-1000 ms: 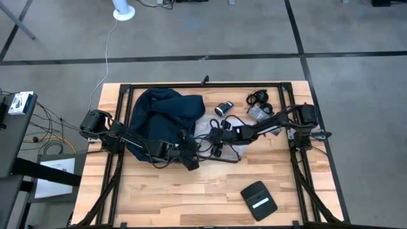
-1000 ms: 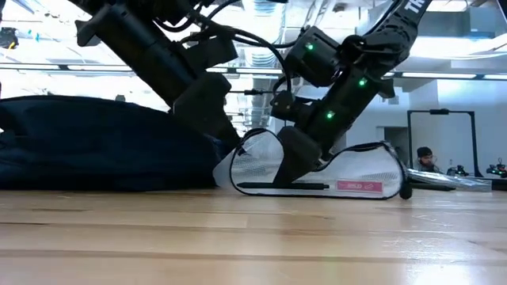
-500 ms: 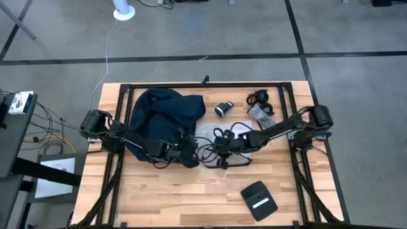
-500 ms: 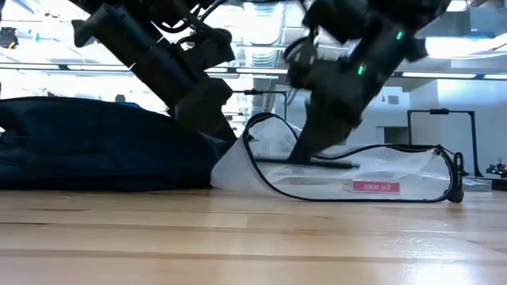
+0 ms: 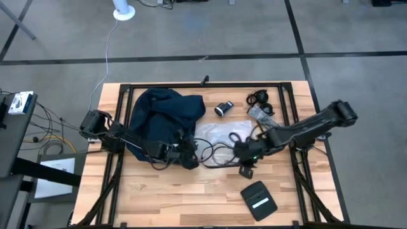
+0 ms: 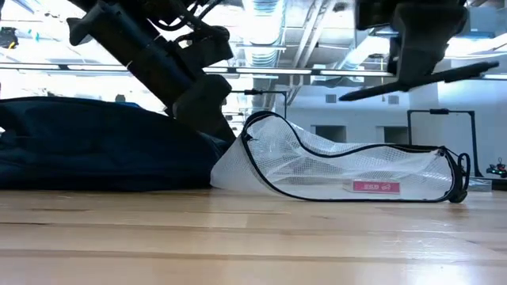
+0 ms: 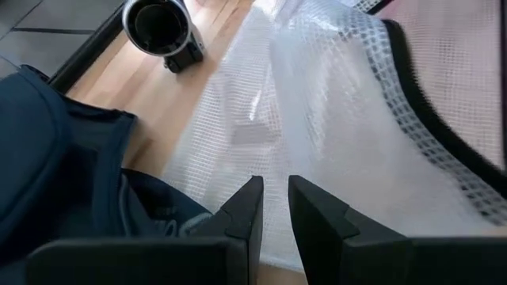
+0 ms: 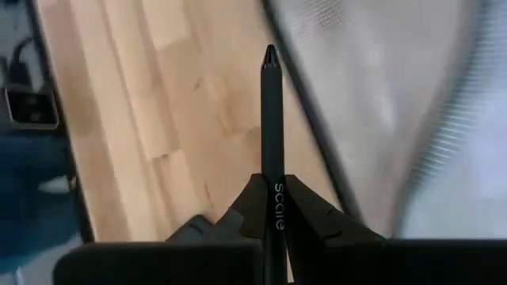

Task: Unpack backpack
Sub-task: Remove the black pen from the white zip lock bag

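- Where the right arm reaches in over the worktop (image 5: 159,191), its right end effector (image 8: 270,207) is clamped on a slim black pen (image 8: 269,134), lettered "scale", held clear above the wood.
- Left end effector (image 7: 271,207): fingers nearly closed, a narrow gap between them, tips at the edge of the clear mesh pouch (image 5: 219,135) just beside the backpack (image 5: 162,121); whether they pinch the mesh, I cannot tell.
- Backpack: slumped on the worktop's left half, dark navy, touching the pouch.
- Pouch sits puffed up, black-trimmed, with a pink label (image 6: 371,186).
- Small black camera (image 5: 222,108) sits beyond the pouch.
- Flat black case (image 5: 258,199) rests near the front edge.
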